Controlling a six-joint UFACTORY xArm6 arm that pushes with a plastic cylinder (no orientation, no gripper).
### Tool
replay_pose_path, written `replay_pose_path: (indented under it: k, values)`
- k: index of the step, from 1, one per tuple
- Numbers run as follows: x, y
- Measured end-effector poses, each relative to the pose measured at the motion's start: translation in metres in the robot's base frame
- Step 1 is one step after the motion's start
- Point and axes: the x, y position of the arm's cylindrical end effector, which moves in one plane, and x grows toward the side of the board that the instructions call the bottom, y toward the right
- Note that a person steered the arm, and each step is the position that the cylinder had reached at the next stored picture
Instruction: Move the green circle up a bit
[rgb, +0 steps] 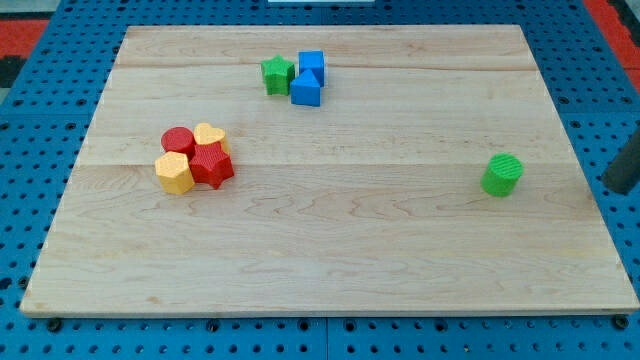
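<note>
The green circle (502, 175) is a short upright cylinder with a flat round top and fine ridges running around its side, in a bright matte green. It stands alone at about 3 o'clock on the counter (330, 260), well apart from every other block.

The counter is a pale wooden board of glued planks with visible grain, lying on a blue pegboard (40, 110) dotted with holes.

At about 12 o'clock sits a tight trio: a green star (277, 73) touching two blue blocks, a blue cube (312, 64) and, just below it, a blue block with a sloped top (306, 89).

At about 9 o'clock four blocks are packed together: a red circle (178, 140), a yellow heart (209, 134), a red star-like block (211, 165) and a yellow hexagon (174, 173). All share the same ridged, plastic-looking finish.

A dark rod (625, 165) enters at the view's right edge, at 3 o'clock from the green circle and apart from it. Its upper part is cut off by the edge, but my tip does show. There is no hand here to report, only the rod.
</note>
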Motion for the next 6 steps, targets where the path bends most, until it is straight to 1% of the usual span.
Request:
replay_pose_path:
  k: [1, 2, 3, 4, 5, 6]
  values:
    - [-0.008, -0.059]
    - [-0.057, -0.128]
    - [-0.092, -0.183]
    - [-0.072, -0.148]
    - [-0.042, -0.084]
    - [-0.013, -0.091]
